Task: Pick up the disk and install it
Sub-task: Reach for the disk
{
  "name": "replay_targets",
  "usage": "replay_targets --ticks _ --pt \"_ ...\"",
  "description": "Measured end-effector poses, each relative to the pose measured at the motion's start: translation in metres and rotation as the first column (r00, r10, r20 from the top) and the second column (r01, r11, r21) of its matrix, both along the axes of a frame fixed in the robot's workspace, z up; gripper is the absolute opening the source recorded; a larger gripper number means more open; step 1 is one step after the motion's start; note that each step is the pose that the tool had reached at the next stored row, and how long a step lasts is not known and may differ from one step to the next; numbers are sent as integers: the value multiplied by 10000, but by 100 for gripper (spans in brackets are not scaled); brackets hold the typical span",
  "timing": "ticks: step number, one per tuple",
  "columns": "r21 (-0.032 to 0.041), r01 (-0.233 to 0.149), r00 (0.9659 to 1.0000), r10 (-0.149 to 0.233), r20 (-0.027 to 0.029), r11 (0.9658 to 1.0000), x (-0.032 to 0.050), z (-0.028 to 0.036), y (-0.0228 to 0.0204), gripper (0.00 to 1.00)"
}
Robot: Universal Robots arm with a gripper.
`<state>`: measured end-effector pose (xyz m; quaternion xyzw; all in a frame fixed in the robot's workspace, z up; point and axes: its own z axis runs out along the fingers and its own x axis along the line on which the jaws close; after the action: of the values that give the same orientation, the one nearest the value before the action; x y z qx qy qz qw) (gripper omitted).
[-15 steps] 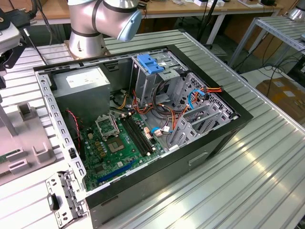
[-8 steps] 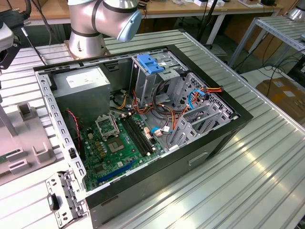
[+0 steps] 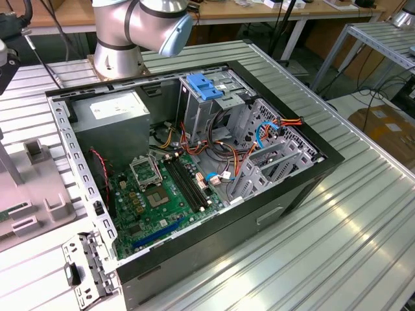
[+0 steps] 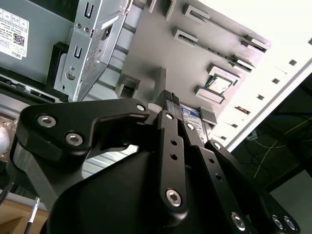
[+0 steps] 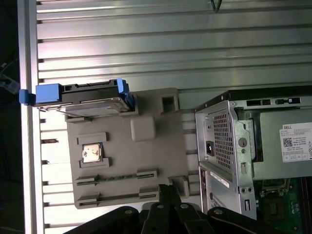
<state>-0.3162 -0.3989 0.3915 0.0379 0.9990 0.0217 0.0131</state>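
Observation:
In the first wrist view the disk stands on its edge at one end of a grey fixture plate; it is a silver-grey drive with blue plastic rails at both ends. My gripper hovers over the opposite end of that plate, well apart from the disk. Its black fingers lie together, shut, with nothing between them. In the exterior view the open computer case lies on its side with the drive cage at its far end.
The fixture plate also carries a small square chip and several slots. In the case are a grey power supply, a green motherboard, loose cables and a blue latch piece. The arm's base stands behind the case.

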Motion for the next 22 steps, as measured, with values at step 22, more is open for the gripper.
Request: replay_targets --ticks 22 --pt "0 0 10000 0 -1 10000 -235 -6 0 11"
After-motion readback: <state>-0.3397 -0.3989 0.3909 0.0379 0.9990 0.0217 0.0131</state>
